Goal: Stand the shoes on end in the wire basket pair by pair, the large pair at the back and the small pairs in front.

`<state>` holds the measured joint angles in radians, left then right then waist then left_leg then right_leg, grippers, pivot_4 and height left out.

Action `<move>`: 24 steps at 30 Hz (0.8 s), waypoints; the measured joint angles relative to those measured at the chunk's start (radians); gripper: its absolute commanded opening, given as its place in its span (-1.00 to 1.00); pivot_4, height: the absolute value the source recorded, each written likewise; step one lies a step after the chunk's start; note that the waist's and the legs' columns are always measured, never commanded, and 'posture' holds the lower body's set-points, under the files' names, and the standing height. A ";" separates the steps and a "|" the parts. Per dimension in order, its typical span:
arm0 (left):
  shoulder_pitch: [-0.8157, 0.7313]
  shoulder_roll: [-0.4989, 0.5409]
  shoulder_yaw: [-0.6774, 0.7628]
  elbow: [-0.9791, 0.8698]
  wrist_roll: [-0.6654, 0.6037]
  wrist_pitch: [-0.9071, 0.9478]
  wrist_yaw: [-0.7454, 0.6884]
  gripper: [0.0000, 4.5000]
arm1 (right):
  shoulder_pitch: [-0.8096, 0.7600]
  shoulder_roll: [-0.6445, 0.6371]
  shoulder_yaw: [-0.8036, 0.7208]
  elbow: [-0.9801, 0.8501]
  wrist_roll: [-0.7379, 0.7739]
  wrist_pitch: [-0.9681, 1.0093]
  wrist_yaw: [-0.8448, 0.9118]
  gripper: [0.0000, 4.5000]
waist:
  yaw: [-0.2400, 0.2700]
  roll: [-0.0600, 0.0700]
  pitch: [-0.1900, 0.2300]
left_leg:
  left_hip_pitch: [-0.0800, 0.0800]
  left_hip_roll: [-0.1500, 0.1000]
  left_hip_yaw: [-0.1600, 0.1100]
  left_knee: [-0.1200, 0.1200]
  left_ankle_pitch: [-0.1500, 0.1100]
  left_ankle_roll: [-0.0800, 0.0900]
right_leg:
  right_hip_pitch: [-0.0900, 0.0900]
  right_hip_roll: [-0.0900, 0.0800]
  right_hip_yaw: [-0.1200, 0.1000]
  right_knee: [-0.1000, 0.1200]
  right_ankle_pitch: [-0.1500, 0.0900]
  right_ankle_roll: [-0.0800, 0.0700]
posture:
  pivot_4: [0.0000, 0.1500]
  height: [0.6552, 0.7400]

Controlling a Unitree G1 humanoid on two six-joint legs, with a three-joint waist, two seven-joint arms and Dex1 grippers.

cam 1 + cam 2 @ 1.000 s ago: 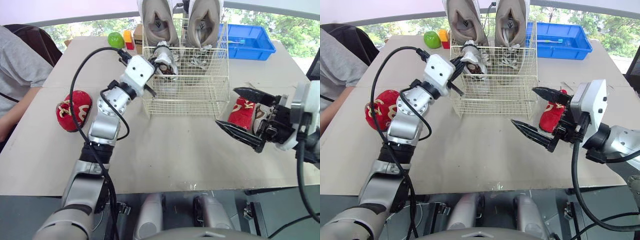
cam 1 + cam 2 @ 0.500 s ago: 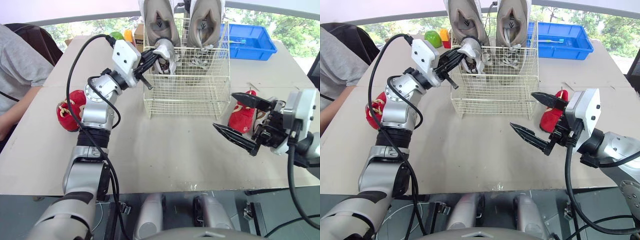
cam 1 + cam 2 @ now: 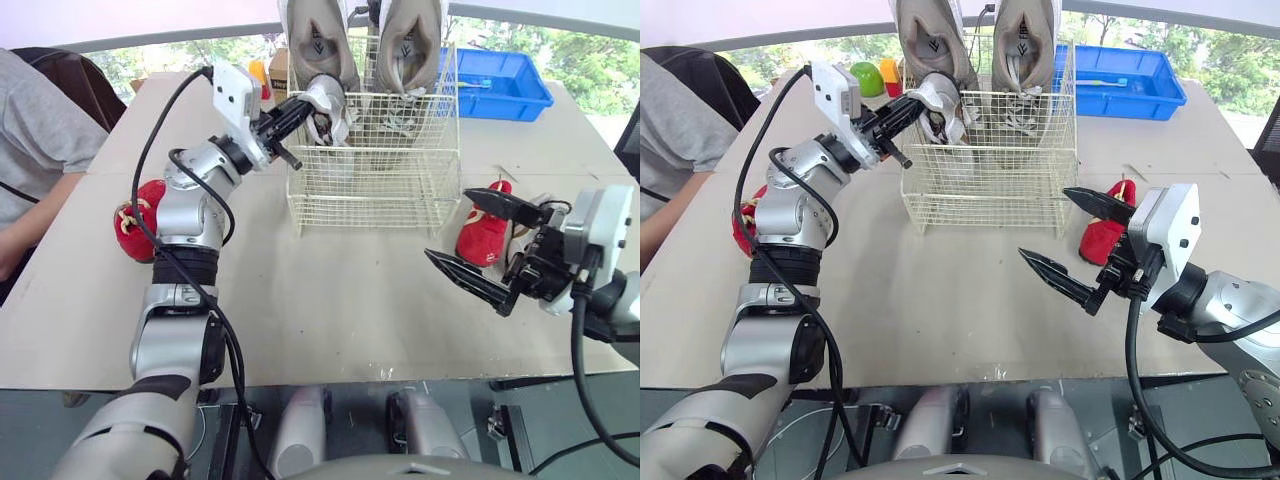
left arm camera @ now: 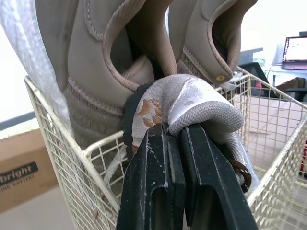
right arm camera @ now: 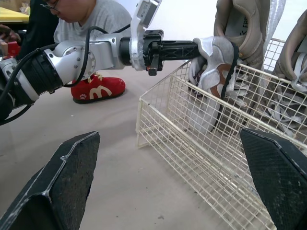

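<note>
Left tool (image 3: pixel 303 106) grips one shoe (image 3: pixel 331 98) near two sneakers (image 3: pixel 312 45).

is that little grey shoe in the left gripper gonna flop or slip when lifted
Probably floppy: the small grey shoe bulges softly around the left gripper. Likely light: that thin pinch holds it up at the wire basket rim. Gripped at one edge, it may swing.

Cream basket (image 3: pixel 370 190), beige shoes (image 3: pixel 318 40), grey shoe (image 4: pixel 192 103) — brown paw print
</note>
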<state>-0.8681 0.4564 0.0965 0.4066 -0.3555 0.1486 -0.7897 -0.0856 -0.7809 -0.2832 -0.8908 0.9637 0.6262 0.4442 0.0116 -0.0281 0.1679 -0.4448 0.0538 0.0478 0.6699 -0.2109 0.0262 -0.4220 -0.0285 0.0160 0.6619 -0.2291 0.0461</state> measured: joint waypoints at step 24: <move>0.396 0.185 0.186 -0.603 -0.499 0.555 -0.069 0.61 | 0.113 -0.096 -0.166 0.162 -0.049 0.171 -0.152 1.00 | -0.007 0.000 0.000 | 0.001 0.002 0.000 -0.001 0.000 0.000 | 0.000 -0.003 0.001 0.001 0.000 0.000 | 1.00 1.00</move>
<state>-0.4719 0.6413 0.2820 -0.1961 -0.8549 0.7033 -0.8592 0.0271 -0.8770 -0.4492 -0.7286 0.9144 0.7975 0.2921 0.0048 -0.0281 0.1678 -0.4439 0.0563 0.0479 0.6693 -0.2109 0.0261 -0.4220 -0.0319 0.0167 0.6624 -0.2294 0.0460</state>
